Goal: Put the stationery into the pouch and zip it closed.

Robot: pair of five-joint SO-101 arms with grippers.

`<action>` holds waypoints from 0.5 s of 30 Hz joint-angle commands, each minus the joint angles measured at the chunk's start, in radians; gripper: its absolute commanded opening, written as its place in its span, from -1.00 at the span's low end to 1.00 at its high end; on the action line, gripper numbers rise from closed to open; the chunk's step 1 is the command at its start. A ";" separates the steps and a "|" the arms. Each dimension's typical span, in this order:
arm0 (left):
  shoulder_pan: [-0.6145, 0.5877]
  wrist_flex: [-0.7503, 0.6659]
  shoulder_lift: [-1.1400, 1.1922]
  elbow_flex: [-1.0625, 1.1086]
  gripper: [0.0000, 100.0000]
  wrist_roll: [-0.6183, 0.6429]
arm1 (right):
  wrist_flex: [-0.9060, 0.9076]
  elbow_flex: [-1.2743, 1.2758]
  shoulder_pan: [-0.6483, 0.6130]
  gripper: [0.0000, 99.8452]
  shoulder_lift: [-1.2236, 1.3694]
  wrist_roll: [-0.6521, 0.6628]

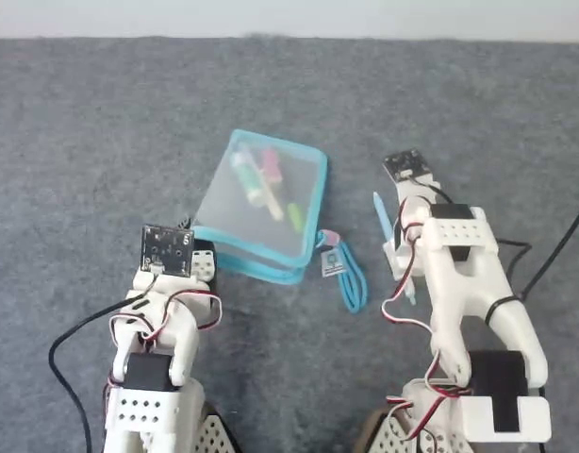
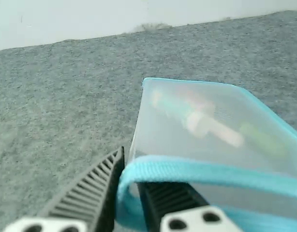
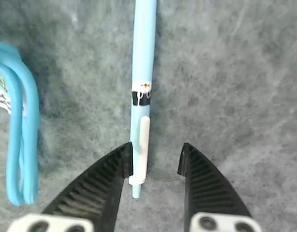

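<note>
Our right gripper (image 3: 155,157) stood open, its jaws astride the clip end of the light-blue pen (image 3: 141,96). The pen lay flat on the grey mat (image 3: 235,72), right of the pouch, closer to one jaw than centred. We judged the pen light, stiff and smooth, best pinched across the barrel by the clip. Our left gripper (image 2: 131,171) was clamped on the blue rim of the pouch (image 2: 211,130) at its near left corner. The pouch looked soft and floppy and held markers (image 2: 206,123). Its strap (image 3: 20,145) lay between pen and pouch and could snag.
</note>
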 commanded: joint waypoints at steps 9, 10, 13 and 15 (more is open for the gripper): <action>-0.014 -0.020 -0.006 -0.012 -0.98 0.020 | -0.131 0.074 -0.117 -0.70 0.038 -0.006; -0.014 -0.020 -0.006 -0.012 -0.98 0.020 | -0.131 0.072 -0.119 -0.70 0.051 -0.005; -0.014 -0.005 -0.012 -0.012 -0.98 0.018 | -0.117 0.057 -0.094 -0.70 0.077 -0.008; -0.014 0.005 -0.014 -0.012 -0.98 0.018 | -0.108 0.051 -0.065 -0.70 0.079 -0.009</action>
